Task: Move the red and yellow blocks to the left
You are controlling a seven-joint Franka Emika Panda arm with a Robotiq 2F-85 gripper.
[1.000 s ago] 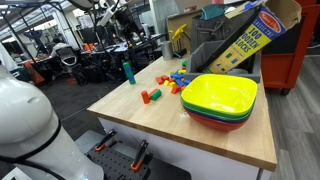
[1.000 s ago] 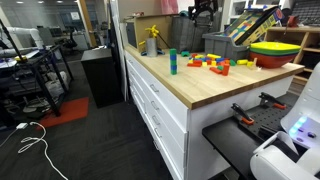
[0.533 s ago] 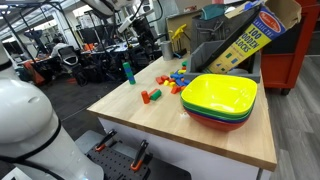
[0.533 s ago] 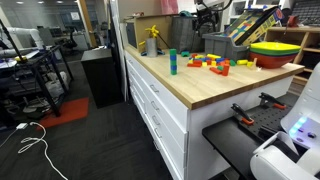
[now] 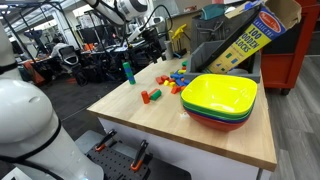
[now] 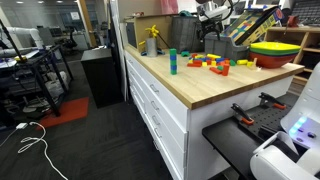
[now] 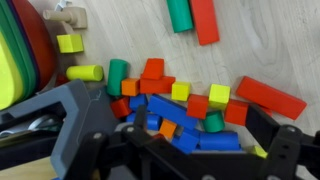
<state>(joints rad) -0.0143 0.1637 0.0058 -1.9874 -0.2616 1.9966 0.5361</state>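
Approach step, hand above the pile, nothing moved left yet

Hand [image 7: 175, 125] spread wide and empty, hovering over the blocks on the bench [image 5: 225, 140]. Red block [image 7: 197, 105] and yellow block [image 7: 219, 96] touching mid-pile, hemmed by blue and green pieces; probably the targets, though hard to say which of several. Next: lowering straight down and closing on one small cube without catching its neighbours, then carrying it left. Counted in the wrist view: three yellow cubes, one yellow cylinder [image 7: 85, 73], at least four red pieces, two of them long, three green cylinders; blue too overlapped to count
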